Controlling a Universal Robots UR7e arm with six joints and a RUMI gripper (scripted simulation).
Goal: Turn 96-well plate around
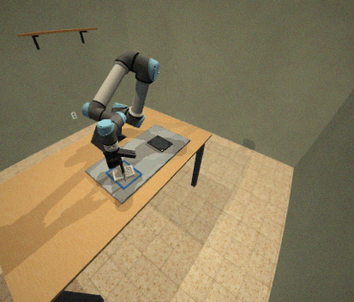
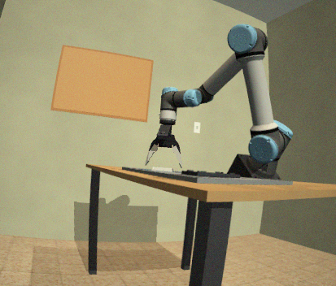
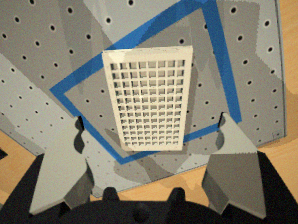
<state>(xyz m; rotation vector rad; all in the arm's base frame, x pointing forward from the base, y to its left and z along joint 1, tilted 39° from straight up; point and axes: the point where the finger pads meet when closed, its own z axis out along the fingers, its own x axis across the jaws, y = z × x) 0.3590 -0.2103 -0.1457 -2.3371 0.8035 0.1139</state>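
Observation:
The white 96-well plate (image 3: 150, 100) (image 1: 128, 172) (image 2: 162, 168) lies on the grey perforated mat (image 3: 30, 50) (image 1: 156, 160) inside the blue nest outline (image 3: 221, 60) (image 1: 115, 180). In the wrist view its sides run at an angle to the blue lines, and its near end reaches the blue line. My gripper (image 3: 149, 115) (image 1: 121, 170) (image 2: 163, 164) is open. It hangs just above the plate, with one finger on each long side and clear of it. I cannot make out the cut corner or the A1 mark.
A flat black square (image 1: 159, 142) (image 2: 205, 174) lies on the far part of the mat. The mat sits on an orange table (image 1: 40, 206) (image 2: 237, 190) near its right edge. The arm's base (image 2: 254, 166) stands behind the mat.

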